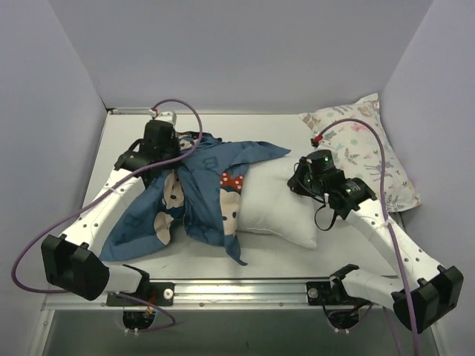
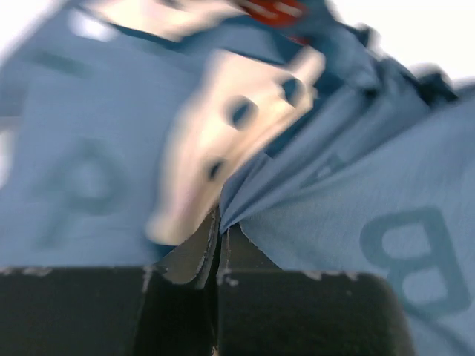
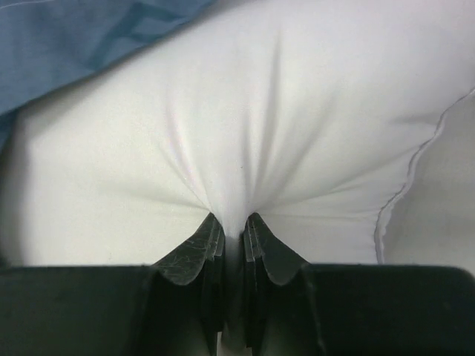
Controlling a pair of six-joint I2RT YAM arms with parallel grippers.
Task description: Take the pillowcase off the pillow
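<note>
— Where is the pillowcase?
— Bunched on the left half of the table, covering the left end of the pillow. The right end is bare white. My left gripper is clamped on a fold of the blue cloth.
— And the right?
— My right gripper pinches a pucker of the pillow itself, fingers narrow.
— Anything in the way?
— A printed pillow leans in the far right corner, near my right arm. A purple cable arcs by the cloth's far edge.
</note>
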